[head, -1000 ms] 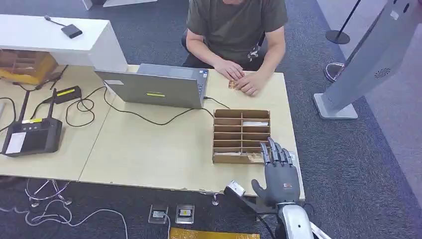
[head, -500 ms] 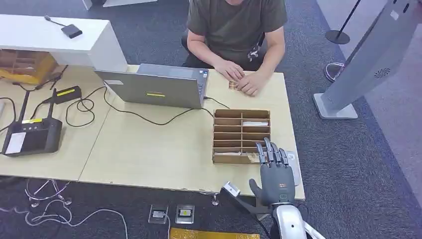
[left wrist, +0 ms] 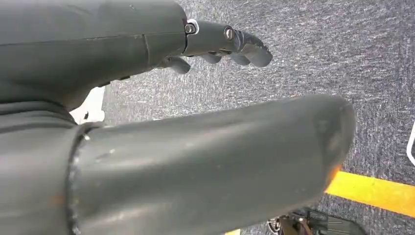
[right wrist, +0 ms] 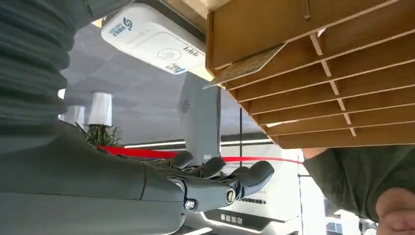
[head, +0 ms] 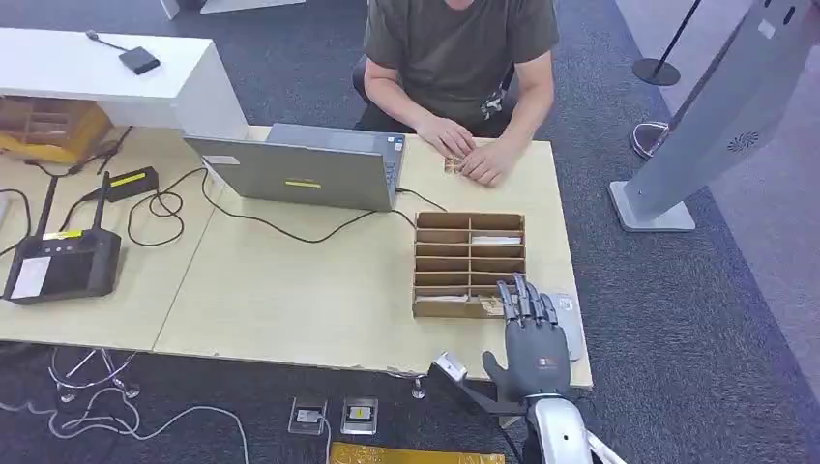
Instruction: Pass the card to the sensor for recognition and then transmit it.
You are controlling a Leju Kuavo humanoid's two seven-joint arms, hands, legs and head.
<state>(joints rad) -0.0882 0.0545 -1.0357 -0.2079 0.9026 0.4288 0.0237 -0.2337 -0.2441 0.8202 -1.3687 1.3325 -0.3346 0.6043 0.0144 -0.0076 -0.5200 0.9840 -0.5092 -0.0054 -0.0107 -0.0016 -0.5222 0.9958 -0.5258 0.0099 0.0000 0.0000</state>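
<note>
A card point(head: 495, 306) sticks out of the nearest slot of a cardboard slotted box point(head: 469, 220) at the table's near right. My right hand point(head: 530, 340) hovers just in front of it with its fingers spread and straight, holding nothing, fingertips close to the card. The white card reader point(head: 572, 331) lies on the table right beside this hand, partly hidden by it. The right wrist view shows the reader point(right wrist: 151, 39), the card point(right wrist: 242, 66) jutting from the box, and my empty right hand point(right wrist: 210, 181). My left hand point(left wrist: 210, 147) hangs over carpet, holding nothing.
A person point(head: 454, 48) sits at the far side, hands point(head: 469, 155) resting on the table around a small card. A grey laptop point(head: 305, 169) with a trailing cable stands at mid-table. A black device point(head: 58, 266) lies far left. A grey kiosk point(head: 716, 116) stands to the right.
My right hand has drifted a little left and back toward the table's near edge, still open. The card and box have not moved.
</note>
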